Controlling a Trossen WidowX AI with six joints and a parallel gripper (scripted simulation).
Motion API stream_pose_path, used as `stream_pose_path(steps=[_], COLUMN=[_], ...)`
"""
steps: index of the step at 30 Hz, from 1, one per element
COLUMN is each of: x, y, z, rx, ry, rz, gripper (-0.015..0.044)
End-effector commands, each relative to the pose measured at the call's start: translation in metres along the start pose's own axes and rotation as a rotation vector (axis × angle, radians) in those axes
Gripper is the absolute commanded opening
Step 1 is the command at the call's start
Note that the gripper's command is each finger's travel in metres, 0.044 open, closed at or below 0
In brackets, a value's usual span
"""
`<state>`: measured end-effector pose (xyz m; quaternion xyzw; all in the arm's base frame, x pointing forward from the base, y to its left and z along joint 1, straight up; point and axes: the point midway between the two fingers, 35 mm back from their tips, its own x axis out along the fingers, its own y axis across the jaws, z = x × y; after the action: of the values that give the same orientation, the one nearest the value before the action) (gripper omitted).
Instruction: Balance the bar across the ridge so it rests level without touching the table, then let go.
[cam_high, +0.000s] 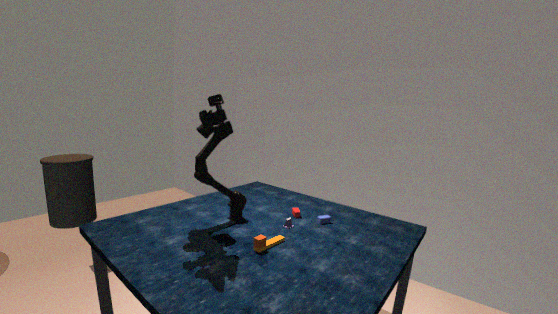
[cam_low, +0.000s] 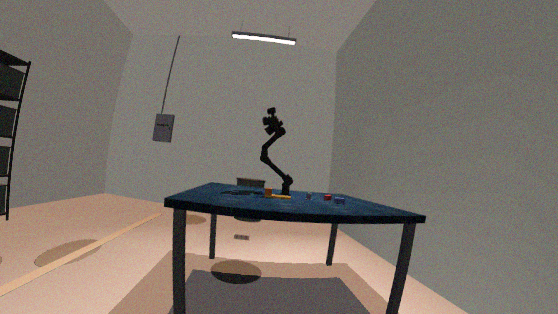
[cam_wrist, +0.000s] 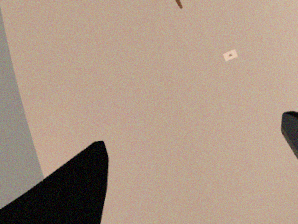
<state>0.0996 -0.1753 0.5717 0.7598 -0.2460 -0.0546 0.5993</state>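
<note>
On the blue table (cam_high: 350, 260), at about 3 o'clock from the arm's foot, the yellow bar (cam_high: 274, 242) lies with the orange block on one end, the other end looks down on the table, so it is not balanced yet. High above, the gripper (cam_high: 216, 101) is opened wide and holds nothing, touching nothing. It looks parked up there, ready to come down.

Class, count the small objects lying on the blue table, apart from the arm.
5: orange block touching yellow bar; small purple piece; red block; lilac block rightmost. None seems hidden.
</note>
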Motion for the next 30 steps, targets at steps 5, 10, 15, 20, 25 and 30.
stream_pose_path(steps=[5,10,15,20,25,30], x=[-0.007,-0.015,-0.02,-0.023,-0.021,-0.014], y=[0.015,0.031,0.04,0.044,0.045,0.039], z=[-0.017,-0.046,-0.071,-0.098,-0.131,-0.166], rx=[-0.176,-0.43,-0.62,-0.812,-1.055,-1.305], ry=[-0.035,-0.082,-0.131,-0.173,-0.205,-0.227], rz=[0.065,0.147,0.21,0.263,0.312,0.352], gripper=[0.0315,0.0315,0.0315,0.0315,0.0315,0.0315])
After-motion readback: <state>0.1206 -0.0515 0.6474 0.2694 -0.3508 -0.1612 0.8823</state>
